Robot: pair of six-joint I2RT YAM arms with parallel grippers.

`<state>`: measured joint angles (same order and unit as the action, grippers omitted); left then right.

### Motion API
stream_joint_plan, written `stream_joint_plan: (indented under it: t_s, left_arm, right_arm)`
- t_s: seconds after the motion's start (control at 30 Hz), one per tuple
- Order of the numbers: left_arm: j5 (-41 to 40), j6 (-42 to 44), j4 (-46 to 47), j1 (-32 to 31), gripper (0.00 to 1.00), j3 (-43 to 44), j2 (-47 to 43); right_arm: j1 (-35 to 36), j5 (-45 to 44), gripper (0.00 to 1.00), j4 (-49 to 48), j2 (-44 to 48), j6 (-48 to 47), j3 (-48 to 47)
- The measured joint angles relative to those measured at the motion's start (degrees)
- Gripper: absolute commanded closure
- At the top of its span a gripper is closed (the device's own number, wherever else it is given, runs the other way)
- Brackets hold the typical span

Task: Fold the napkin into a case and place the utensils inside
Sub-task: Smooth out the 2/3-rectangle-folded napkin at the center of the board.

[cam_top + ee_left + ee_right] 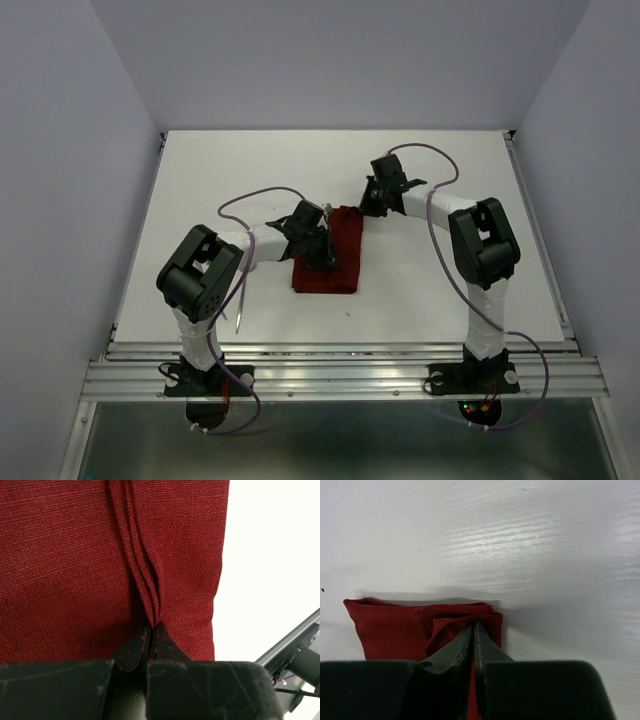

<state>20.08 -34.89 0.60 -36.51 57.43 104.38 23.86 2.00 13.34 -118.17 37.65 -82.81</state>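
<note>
Napkin sits folded mid-table. Left gripper is clenched on a pleat, right gripper clamped on the far right corner. Risk: an uneven pull bunches the cloth and undoes the fold. Utensil lies near-left.

White table top with a faint wood-grain texture up close, and one tiny dark speck on it at the left edge of the right wrist view. An aluminium rail frame runs along the table's near edge, with thinner metal rails down its left and right sides. Plain pale lilac-grey walls stand at the table's far edge and both sides.
</note>
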Motion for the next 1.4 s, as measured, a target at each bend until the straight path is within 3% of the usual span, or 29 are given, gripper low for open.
stream_joint_plan:
  t_s: [0.33, 0.43, 0.47, 0.5, 0.53, 0.67, 1.0, 1.1, 1.2, 1.4]
  left_arm:
    - [-0.13, 0.22, -0.04, 0.02, 1.0, 0.04, 0.0]
    - [-0.68, 0.37, -0.04, 0.02, 0.8, 0.04, -0.11]
    - [-1.09, 0.48, -0.26, 0.02, 0.63, 0.04, -0.24]
    - [-1.51, 0.66, -0.63, 0.11, 0.57, 0.04, -0.39]
    - [-1.42, 0.76, -0.83, 0.24, 0.42, 0.07, -0.7]
    - [-3.45, 1.42, -3.78, 0.26, 0.34, 0.7, -3.3]
    - [-7.56, 4.07, -11.02, 3.39, 0.42, 8.35, -6.03]
    - [-8.81, 4.28, -11.15, 6.38, 0.58, 10.69, -5.27]
    - [-9.92, 3.98, -10.95, 8.96, 0.97, 12.66, -2.84]
    - [-11.43, 3.93, -11.04, 11.08, 1.0, 13.86, 4.09]
  right_arm:
    - [0.66, -0.5, 0.93, 0.15, -3.74, 0.74, -3.63]
    - [0.94, -0.63, 0.94, 0.13, -4.94, 0.79, -5.11]
    - [1.07, -0.74, 0.94, 0.04, -5.11, 0.79, -5.29]
    - [1.22, -0.87, 0.94, -0.04, -5.18, 0.79, -5.33]
    - [1.36, -1.05, 0.93, -0.09, -5.18, 0.79, -5.33]
    - [1.36, -1.51, 0.93, -0.17, -5.18, 0.76, -5.33]
    - [1.75, -2.16, 0.93, -0.22, -5.18, 0.7, -5.33]
    - [1.75, -2.29, 0.93, -0.22, -5.18, 0.7, -5.33]
    - [1.75, -2.34, 0.94, -0.22, -5.18, 0.72, -5.33]
    - [1.75, -2.56, 0.94, -0.26, -5.07, 0.68, -5.2]
